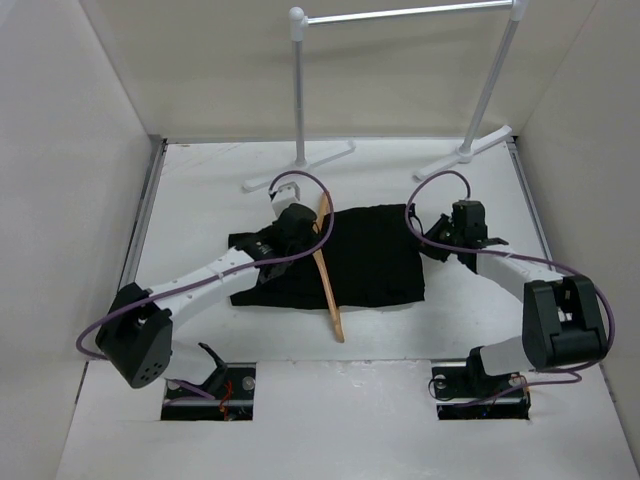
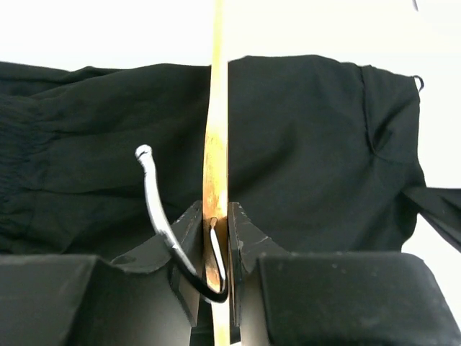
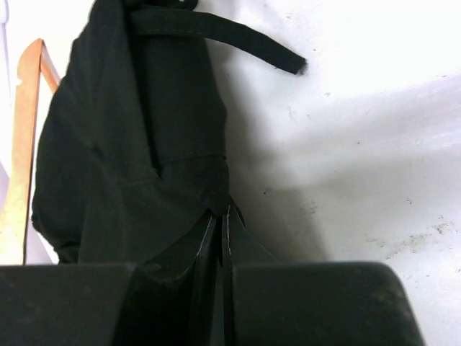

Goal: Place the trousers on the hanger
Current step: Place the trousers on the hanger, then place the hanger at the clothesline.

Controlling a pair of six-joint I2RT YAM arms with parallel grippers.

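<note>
The black trousers lie folded on the white table, passed through the wooden hanger, which stands on edge across their middle. My left gripper is shut on the hanger at its top, beside the metal hook; the trousers spread behind it. My right gripper is at the trousers' right edge, shut on a pinch of the cloth. A loose black strap trails onto the table. The hanger's end shows at the left of the right wrist view.
A silver clothes rail stands at the back on two posts with flat feet. White walls close in the table on the left, right and back. Purple cables loop over both arms.
</note>
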